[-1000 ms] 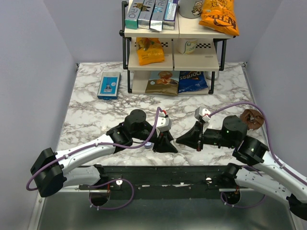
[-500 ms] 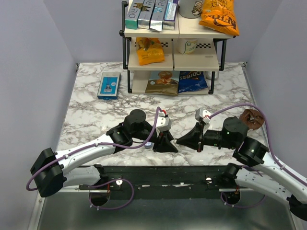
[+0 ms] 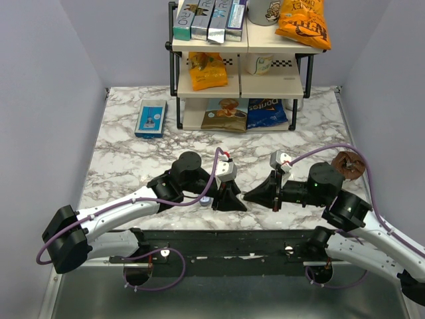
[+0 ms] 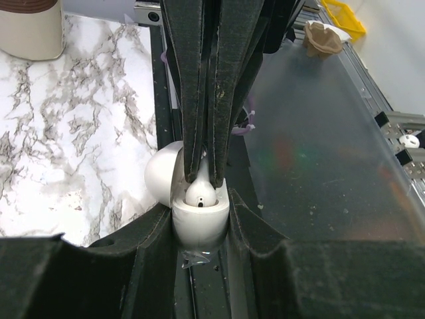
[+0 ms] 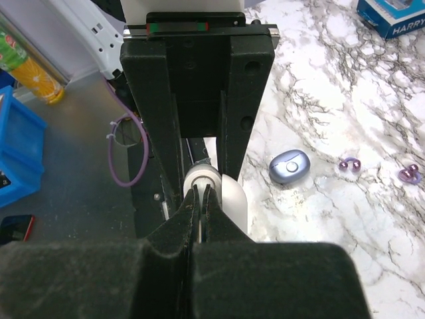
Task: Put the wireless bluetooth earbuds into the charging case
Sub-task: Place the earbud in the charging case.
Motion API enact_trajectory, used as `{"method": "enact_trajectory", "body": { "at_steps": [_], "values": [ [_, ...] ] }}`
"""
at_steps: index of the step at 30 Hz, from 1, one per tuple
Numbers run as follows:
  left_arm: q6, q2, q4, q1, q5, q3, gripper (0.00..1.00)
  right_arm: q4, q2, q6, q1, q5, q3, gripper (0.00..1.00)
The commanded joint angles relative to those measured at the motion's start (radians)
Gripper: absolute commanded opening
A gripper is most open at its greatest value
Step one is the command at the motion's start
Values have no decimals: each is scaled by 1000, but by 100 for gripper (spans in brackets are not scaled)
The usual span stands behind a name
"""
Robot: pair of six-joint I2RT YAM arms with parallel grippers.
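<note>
L gripper [image 4: 198, 214] was clamped on the small white round plastic charging case [image 4: 200, 229], lid open toward 9 o'clock. R gripper [image 4: 204, 178], at 12 o'clock of it, pinched a white earbud [image 4: 199, 194] sitting in the well. Seating step imo; next needs a gentle release, then backing straight out.

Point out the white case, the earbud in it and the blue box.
white case [image 4: 200, 226]: left wrist view, front of its base.
earbud [image 4: 199, 194]: left wrist view, its rounded top.
blue box [image 3: 151, 118]: top view, its upper face.
</note>
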Motion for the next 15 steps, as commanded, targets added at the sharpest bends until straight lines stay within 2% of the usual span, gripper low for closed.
{"method": "enact_trajectory", "body": {
  "at_steps": [1,7,9,11,12,15],
  "values": [
    [-6,-13,64,5,29,-5,0,-6,12,-15,16,-41,0,1],
    [-17,-11,84,5,38,-14,0,-17,20,-19,19,-30,8,2],
    [-17,-10,88,5,38,-17,0,-19,18,-13,19,-15,11,11],
    [-15,-13,90,5,35,-20,0,-20,17,-10,19,-8,16,16],
    [-15,-13,90,6,35,-22,0,-19,14,-7,20,2,20,22],
    [-15,-13,88,5,32,-25,0,-26,12,-7,19,11,28,28]
  ]
}}
